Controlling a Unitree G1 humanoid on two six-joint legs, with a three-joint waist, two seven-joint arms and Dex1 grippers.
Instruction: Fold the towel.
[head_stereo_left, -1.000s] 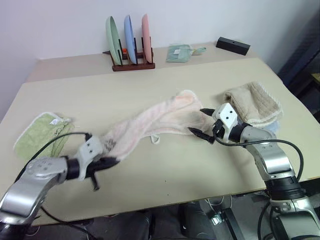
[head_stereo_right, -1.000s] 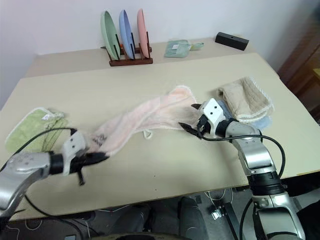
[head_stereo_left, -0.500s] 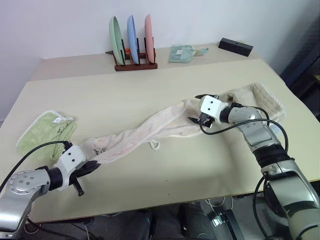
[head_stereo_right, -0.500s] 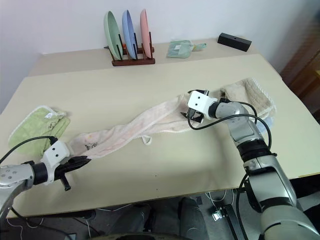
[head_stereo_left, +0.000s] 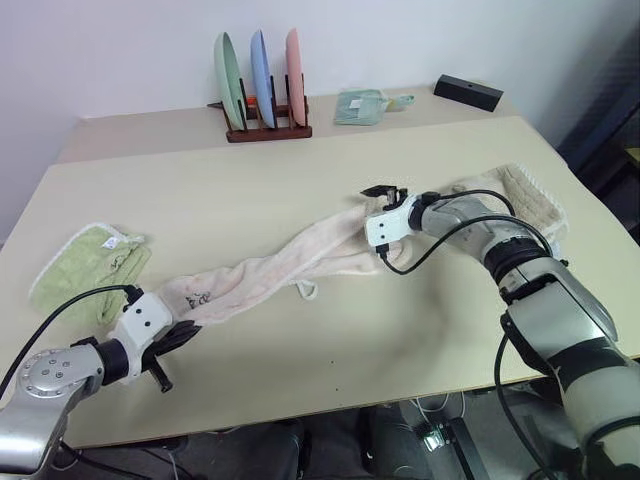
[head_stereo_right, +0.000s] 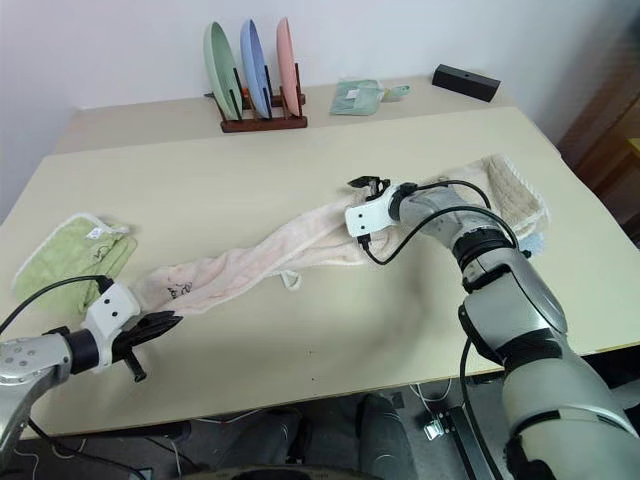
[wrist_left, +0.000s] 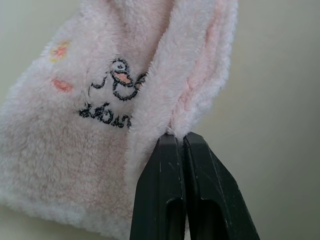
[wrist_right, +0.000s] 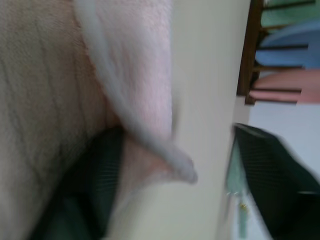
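The pale pink towel (head_stereo_left: 300, 255) lies pulled out into a long twisted strip, running diagonally across the table. My left gripper (head_stereo_left: 188, 332) is shut on its near corner, right beside the small dark embroidered logo (wrist_left: 112, 95). In the left wrist view the two black fingers (wrist_left: 170, 165) pinch the towel's folded edge. My right gripper (head_stereo_left: 373, 224) is at the towel's far end. In the right wrist view its fingers (wrist_right: 90, 185) stand apart, with the white-trimmed edge (wrist_right: 125, 75) between them but not pinched.
A light green towel (head_stereo_left: 90, 265) lies at the left edge of the table. A beige towel (head_stereo_left: 520, 195) lies behind my right arm. At the back stand a rack of three plates (head_stereo_left: 262, 75), a small green cloth (head_stereo_left: 362, 105) and a black box (head_stereo_left: 466, 92).
My right gripper rolled over and moved left and away from me to the towel's far end, its fingers narrowing. The bunched towel has been drawn out long, its near corner still in my left gripper.
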